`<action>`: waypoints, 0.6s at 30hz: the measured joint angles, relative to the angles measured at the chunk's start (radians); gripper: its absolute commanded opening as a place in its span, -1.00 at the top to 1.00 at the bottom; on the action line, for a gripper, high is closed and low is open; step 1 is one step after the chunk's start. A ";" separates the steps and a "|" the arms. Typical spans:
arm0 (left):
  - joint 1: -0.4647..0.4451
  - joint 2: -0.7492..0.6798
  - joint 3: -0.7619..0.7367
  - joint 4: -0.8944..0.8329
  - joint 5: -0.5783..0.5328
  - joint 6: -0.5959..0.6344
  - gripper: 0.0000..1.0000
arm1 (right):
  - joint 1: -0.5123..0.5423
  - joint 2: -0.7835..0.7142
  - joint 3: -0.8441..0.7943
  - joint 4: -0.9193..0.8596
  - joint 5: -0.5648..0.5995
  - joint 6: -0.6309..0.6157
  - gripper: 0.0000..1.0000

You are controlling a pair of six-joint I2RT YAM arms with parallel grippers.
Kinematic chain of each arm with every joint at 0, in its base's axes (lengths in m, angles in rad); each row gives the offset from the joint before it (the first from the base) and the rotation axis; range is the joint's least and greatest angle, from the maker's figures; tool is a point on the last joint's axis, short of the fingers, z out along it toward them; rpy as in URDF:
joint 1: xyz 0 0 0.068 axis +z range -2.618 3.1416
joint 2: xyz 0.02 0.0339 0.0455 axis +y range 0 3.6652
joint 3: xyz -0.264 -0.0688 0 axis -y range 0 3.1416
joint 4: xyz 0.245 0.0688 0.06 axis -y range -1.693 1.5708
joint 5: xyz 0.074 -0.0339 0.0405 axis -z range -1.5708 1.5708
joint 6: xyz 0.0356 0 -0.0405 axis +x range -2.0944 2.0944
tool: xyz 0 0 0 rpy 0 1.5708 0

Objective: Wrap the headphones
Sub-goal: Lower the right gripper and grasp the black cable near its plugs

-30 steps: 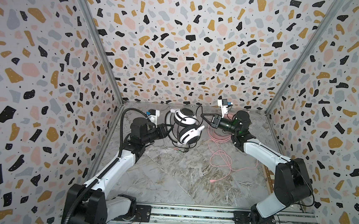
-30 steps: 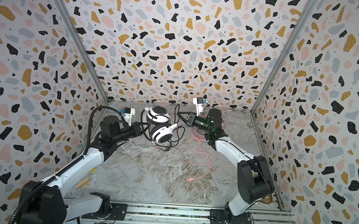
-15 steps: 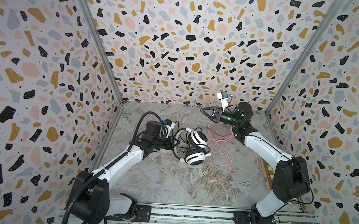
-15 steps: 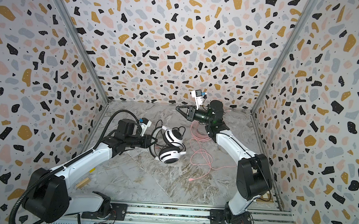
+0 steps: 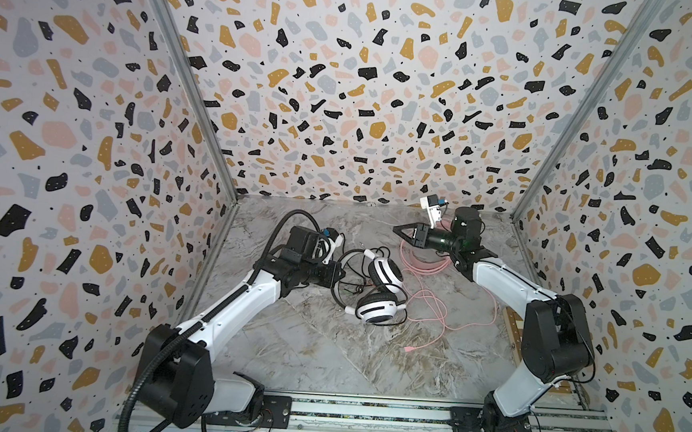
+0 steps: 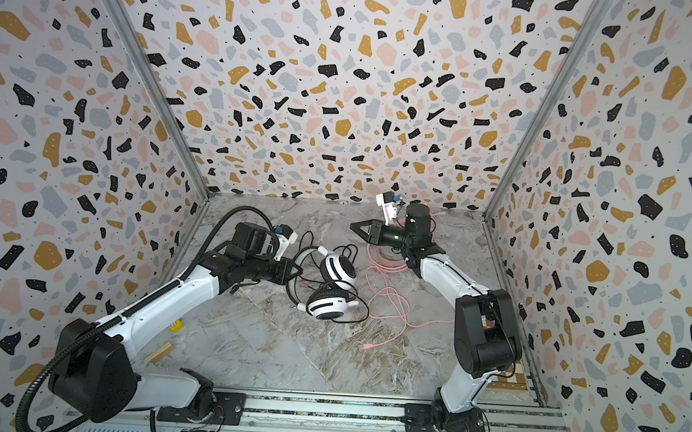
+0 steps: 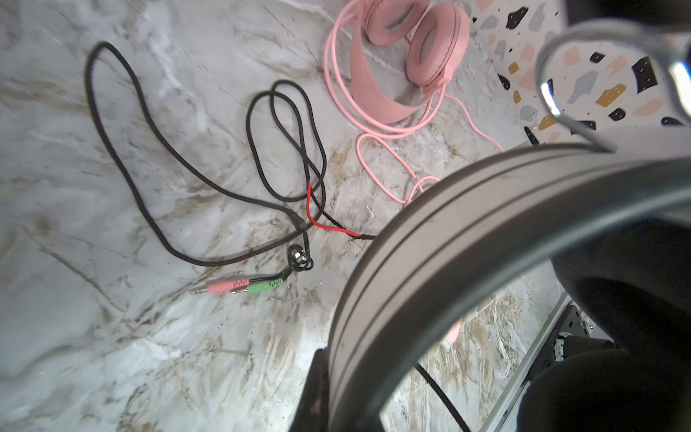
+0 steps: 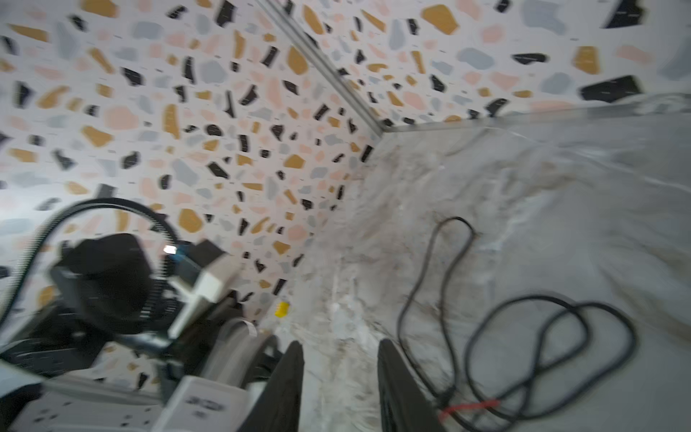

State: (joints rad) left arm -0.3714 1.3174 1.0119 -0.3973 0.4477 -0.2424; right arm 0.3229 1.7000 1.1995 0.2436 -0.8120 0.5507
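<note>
Tabletop (image 5: pixel 326 361) with a marble pattern lies under everything. On the left, the left gripper (image 5: pixel 339 275) is clamped on the dark headband (image 7: pixel 430 243) of the white headset (image 5: pixel 377 309). The headset's two cups hang above the table near the middle in both top views. In the left wrist view the band crosses close to the lens. Its black cable (image 7: pixel 112 149) sprawls beside it in loose loops, carries a short red piece (image 7: pixel 318 221), and ends in pink and green jacks (image 7: pixel 239 288). Further right, the pink cable (image 5: pixel 433 313) trails loose across the table. The right gripper (image 5: pixel 396 230) hovers near the back, jaws parted with nothing between them. The pink headset (image 7: pixel 411 52) lies beneath that arm, with turns of its cable around it.
</note>
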 measured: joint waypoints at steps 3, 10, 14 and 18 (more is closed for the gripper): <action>0.019 -0.035 0.000 -0.012 0.005 0.000 1.00 | 0.025 0.021 0.004 -0.173 0.106 -0.136 -0.01; 0.024 -0.050 -0.029 -0.031 0.018 0.000 1.00 | 0.135 0.177 0.009 -0.396 0.156 -0.331 -0.32; 0.024 -0.049 -0.039 -0.037 0.019 -0.001 1.00 | 0.194 0.259 0.033 -0.461 0.155 -0.378 -0.33; 0.024 -0.050 -0.039 -0.037 0.021 -0.001 1.00 | 0.249 0.287 0.062 -0.500 0.246 -0.414 -0.23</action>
State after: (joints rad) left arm -0.3477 1.2678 0.9730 -0.4347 0.4686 -0.2436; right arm 0.5716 1.9873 1.2617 -0.2565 -0.5655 0.1364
